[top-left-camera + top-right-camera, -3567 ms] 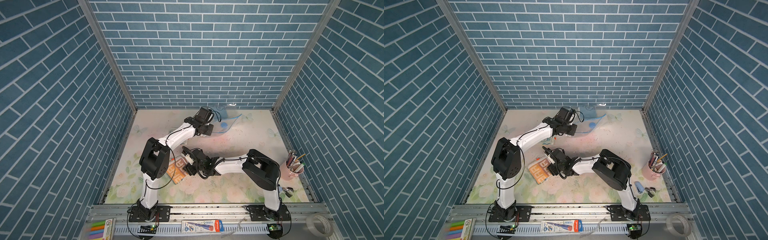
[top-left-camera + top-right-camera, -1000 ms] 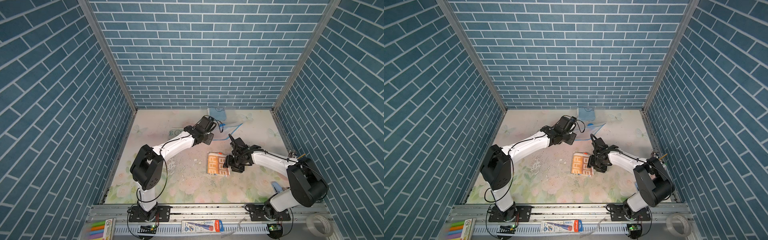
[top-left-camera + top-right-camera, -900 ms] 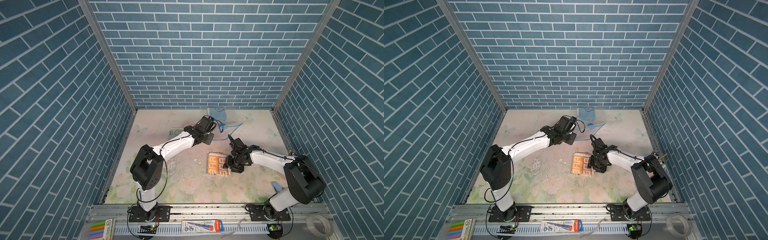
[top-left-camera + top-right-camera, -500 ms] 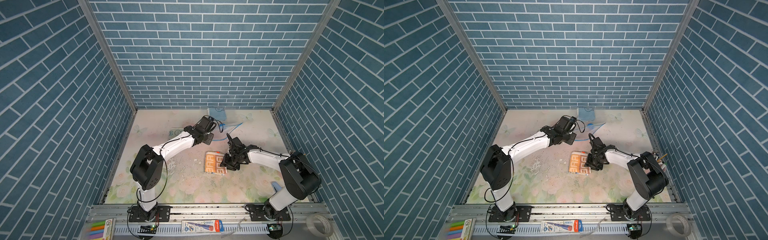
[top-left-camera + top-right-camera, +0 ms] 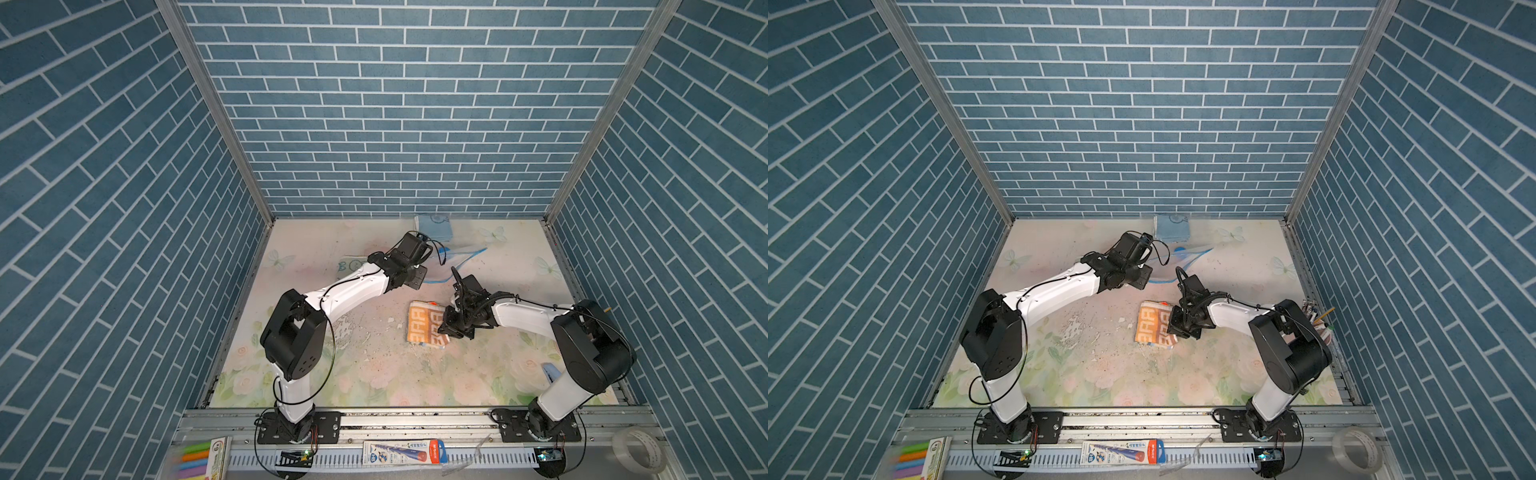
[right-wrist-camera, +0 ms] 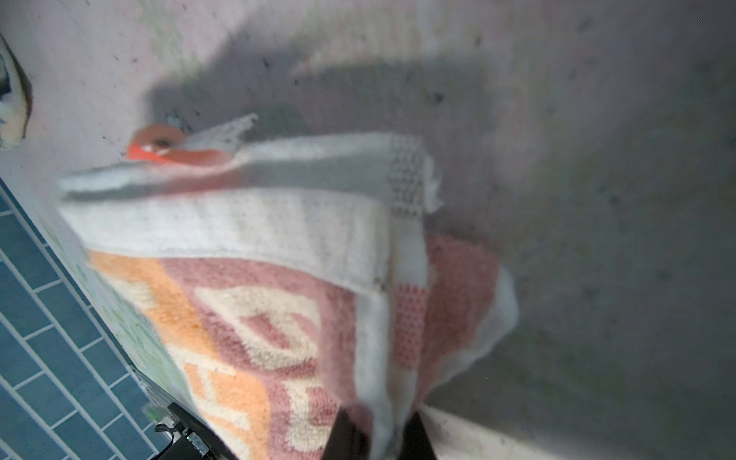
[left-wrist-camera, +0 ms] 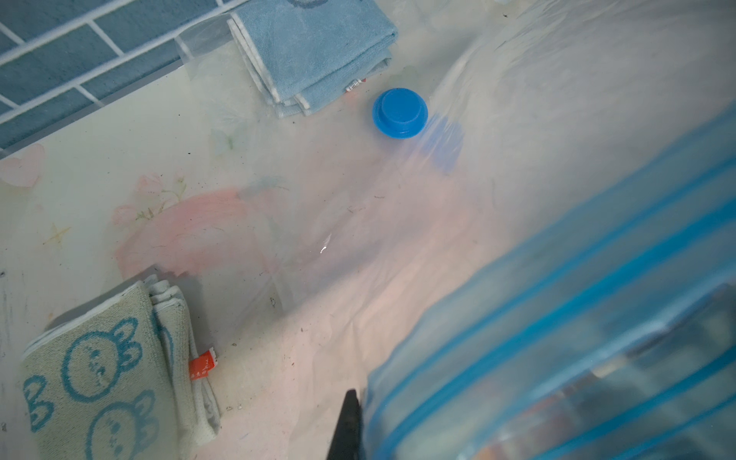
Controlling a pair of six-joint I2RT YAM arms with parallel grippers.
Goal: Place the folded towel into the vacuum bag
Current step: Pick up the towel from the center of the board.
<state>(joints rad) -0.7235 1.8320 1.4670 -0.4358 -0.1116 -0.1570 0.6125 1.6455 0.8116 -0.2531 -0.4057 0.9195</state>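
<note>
Orange-and-pink patterned folded towel: on the floral worktop near its middle, outside the bag; right gripper jaws clamped on its white-hemmed edge. Large clear plastic vacuum bag with blue zip strip: at the worktop's far side; left gripper jaws together on its zip end.

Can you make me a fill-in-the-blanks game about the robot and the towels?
1. The right end effector pinches the edge of the ___ patterned towel.
2. The left end effector grips the vacuum bag, whose round valve cap is ___.
3. The bunny-face towel has a pale ___ background.

Missing words: orange; blue; green.
</note>
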